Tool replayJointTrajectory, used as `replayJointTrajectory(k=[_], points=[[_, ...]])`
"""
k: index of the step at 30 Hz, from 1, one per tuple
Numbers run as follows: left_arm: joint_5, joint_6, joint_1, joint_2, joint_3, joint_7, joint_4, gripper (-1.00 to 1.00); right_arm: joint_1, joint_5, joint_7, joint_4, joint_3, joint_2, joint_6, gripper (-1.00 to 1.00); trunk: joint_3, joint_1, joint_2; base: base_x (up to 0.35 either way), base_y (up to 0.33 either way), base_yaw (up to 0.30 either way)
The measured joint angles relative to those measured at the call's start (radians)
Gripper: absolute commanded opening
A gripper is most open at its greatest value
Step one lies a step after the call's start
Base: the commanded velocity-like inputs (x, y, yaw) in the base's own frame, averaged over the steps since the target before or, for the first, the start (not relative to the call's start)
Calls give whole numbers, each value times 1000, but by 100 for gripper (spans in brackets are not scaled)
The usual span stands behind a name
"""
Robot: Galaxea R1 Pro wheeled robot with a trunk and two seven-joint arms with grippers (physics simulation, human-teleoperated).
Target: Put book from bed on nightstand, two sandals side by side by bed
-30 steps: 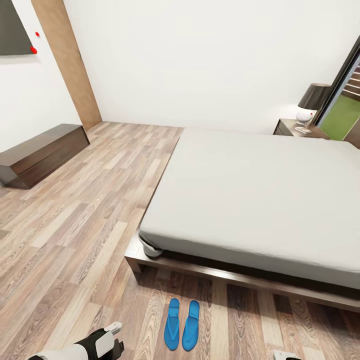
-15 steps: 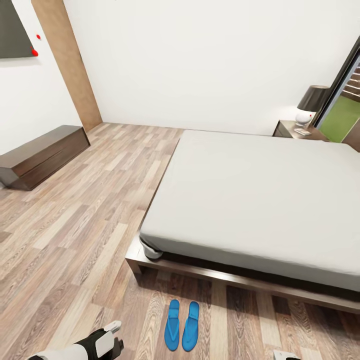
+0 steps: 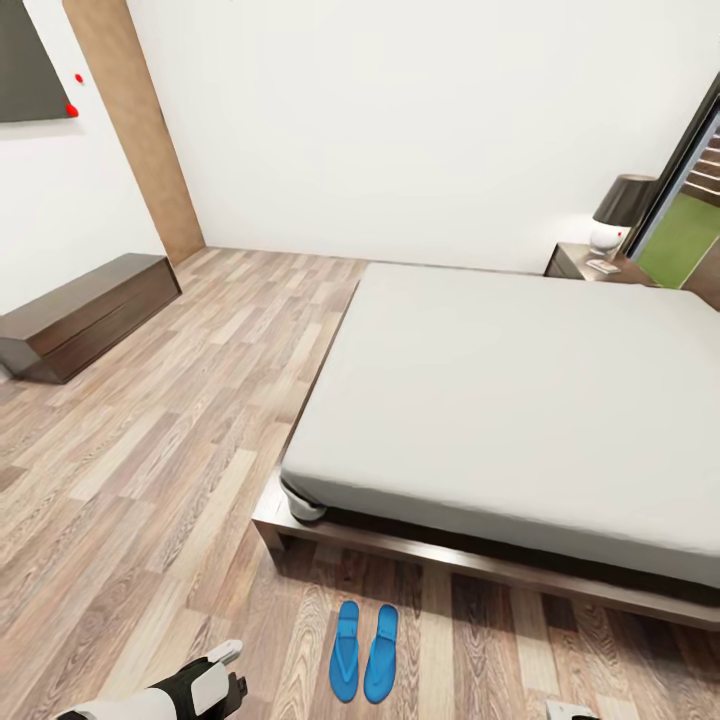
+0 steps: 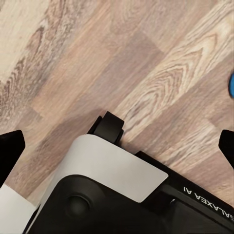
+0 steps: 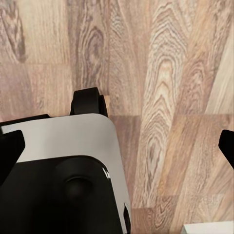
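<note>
Two bright blue sandals lie side by side on the wood floor, just in front of the bed's near long side. The bed has a plain off-white mattress with nothing on it and a dark wood frame. A nightstand stands at its far corner. The book lies on the nightstand, by the lamp. My left gripper hangs low, left of the sandals, and its fingertips are wide apart, so it is open and empty. A blue sandal edge shows beside it. My right gripper is open over bare floor.
A dark-shaded lamp stands on the nightstand. A low dark wood bench lines the left wall, with broad wood floor between it and the bed. A window is at the far right. My own base shows under both wrists.
The whole picture has shifted slightly, so the camera has moved a little. The sandals, the bed and both grippers keep their places and states.
</note>
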Motion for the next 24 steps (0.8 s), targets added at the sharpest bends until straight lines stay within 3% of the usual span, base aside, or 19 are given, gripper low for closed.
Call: replayJointTrajectory(k=[20,24], points=[[0,-2,0,2,0,0,0,100,0,-3,0,0,0,0,-20,100,63,-77,140,0,0,0],[0,-2,0,3,0,0,0,100,45,-4,0,0,0,0,-20,100,75,-92,168,0,0,0]])
